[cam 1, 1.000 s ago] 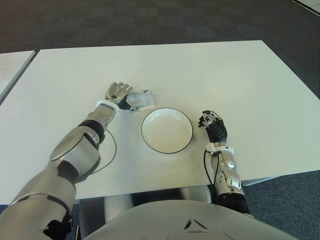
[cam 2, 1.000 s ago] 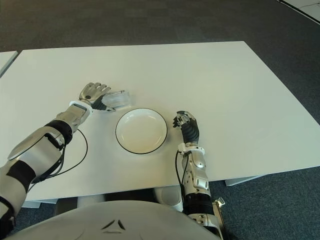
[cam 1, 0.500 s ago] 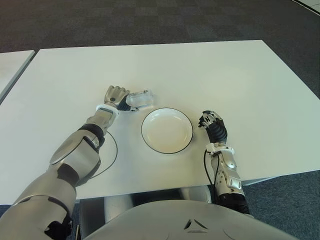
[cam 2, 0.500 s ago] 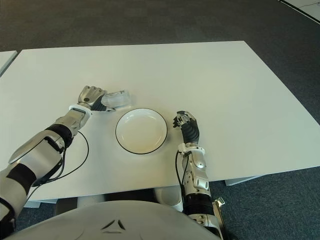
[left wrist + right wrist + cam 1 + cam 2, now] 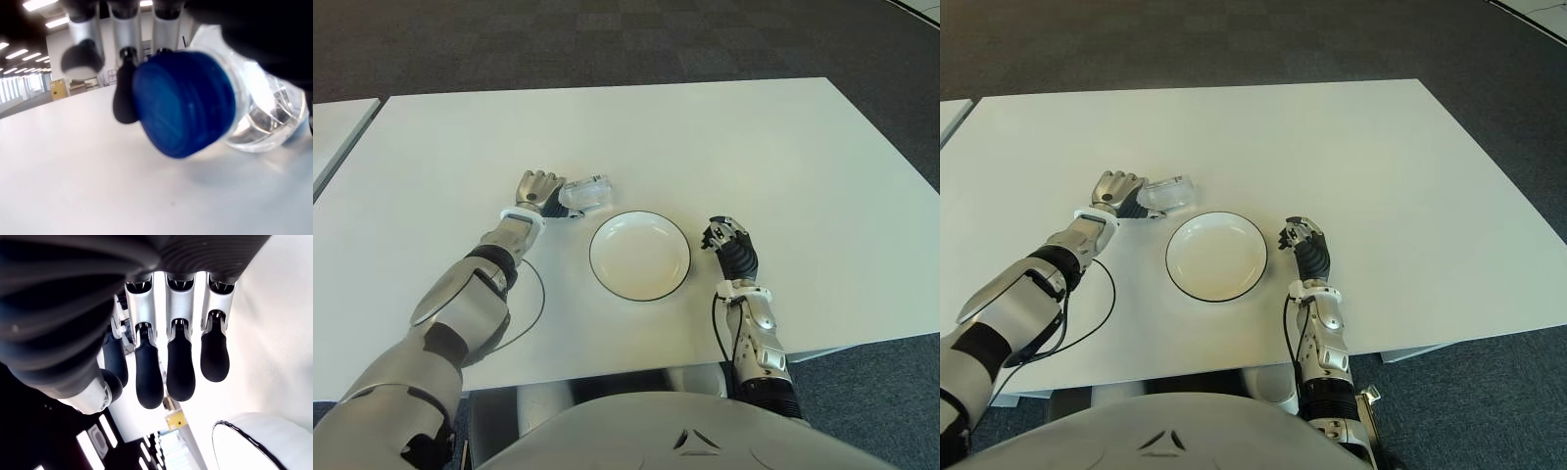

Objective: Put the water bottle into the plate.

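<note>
Left eye view: left hand (image 5: 537,189) fingers wrapped around water bottle (image 5: 586,192), beyond-left of plate (image 5: 640,256); right hand (image 5: 728,242) right of plate, fingers relaxed, empty.

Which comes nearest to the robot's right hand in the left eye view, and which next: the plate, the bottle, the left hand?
1. Plate, just to the left of the right hand.
2. Bottle, lying on the table beyond the plate's far-left rim.
3. Left hand, at the bottle's left end, farthest.

Clear water bottle (image 5: 587,193) with blue cap (image 5: 183,103); white plate (image 5: 639,256) rimmed black; white table (image 5: 734,147); dark checked carpet (image 5: 607,39).
</note>
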